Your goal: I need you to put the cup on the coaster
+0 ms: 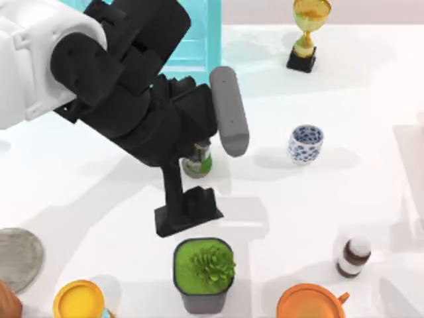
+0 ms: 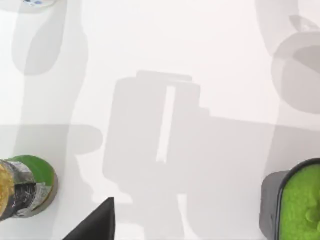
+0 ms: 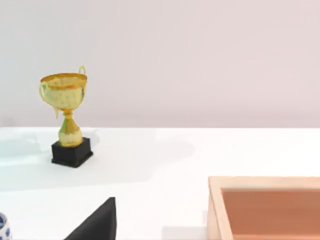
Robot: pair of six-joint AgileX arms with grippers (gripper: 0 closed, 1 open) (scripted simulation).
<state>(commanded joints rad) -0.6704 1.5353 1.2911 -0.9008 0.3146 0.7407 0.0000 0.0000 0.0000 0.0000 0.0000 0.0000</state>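
Note:
The cup (image 1: 305, 144), white with a blue pattern, stands upright on the right half of the table. A sliver of it shows in the left wrist view (image 2: 35, 2) and in the right wrist view (image 3: 2, 227). The coaster (image 1: 16, 257), a flat grey disc, lies at the table's left edge, partly cut off. My left gripper (image 1: 189, 213) hovers over the table's middle, well left of the cup and far right of the coaster. Its shadow shows a gap between the fingers, so it is open and holds nothing. A dark fingertip (image 2: 100, 222) is in the left wrist view.
A green-labelled bottle (image 1: 197, 161) stands under my left arm and a potted green plant (image 1: 203, 273) just in front of the gripper. Around are a gold trophy (image 1: 308, 30), a brown bottle (image 1: 353, 257), an orange mug (image 1: 308, 303), a yellow container (image 1: 79, 301) and a wooden box (image 3: 265, 205).

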